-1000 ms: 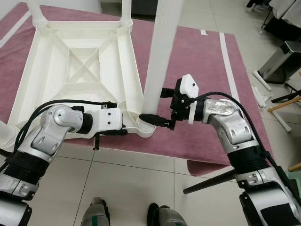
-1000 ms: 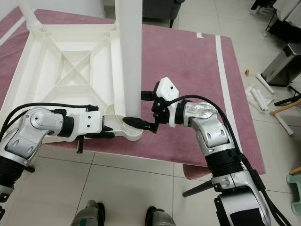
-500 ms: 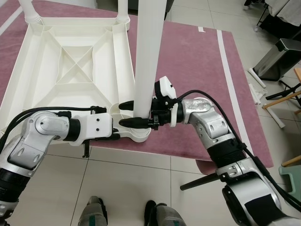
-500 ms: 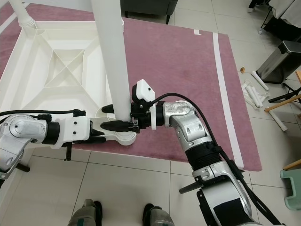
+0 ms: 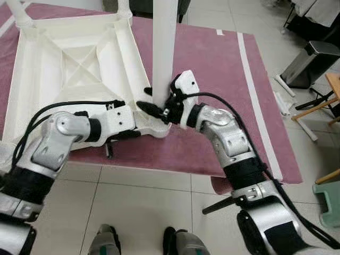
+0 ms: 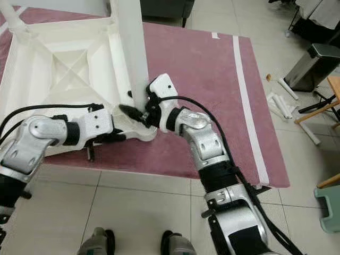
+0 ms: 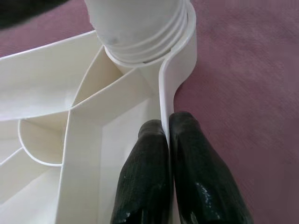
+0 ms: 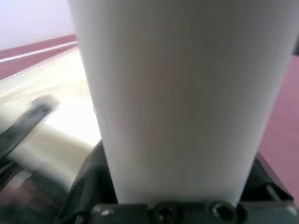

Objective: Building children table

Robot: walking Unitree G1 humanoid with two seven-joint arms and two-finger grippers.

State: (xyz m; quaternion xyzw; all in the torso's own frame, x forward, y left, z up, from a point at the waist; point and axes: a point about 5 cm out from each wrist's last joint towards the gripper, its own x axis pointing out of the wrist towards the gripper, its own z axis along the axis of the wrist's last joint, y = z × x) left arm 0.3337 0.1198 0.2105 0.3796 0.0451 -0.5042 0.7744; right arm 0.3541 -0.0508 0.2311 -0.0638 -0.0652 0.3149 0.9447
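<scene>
A white plastic children's table lies upside down on a maroon rug. A white table leg stands upright in the near right corner socket. My right gripper is shut on this leg just above the socket, one black finger on each side. The right wrist view has the leg pressed close between the fingers. My left gripper is shut on the table's thin rim wall beside that socket, below the leg's ribbed end.
Two more legs stand in the far corners. On the tiled floor to the right are a steel bin, white tubes, a wooden frame and a green stool. The rug's front edge is near my feet.
My right gripper has come in from the right side of the leg and closed around its base. The left gripper keeps its hold on the rim. The camera has shifted.
</scene>
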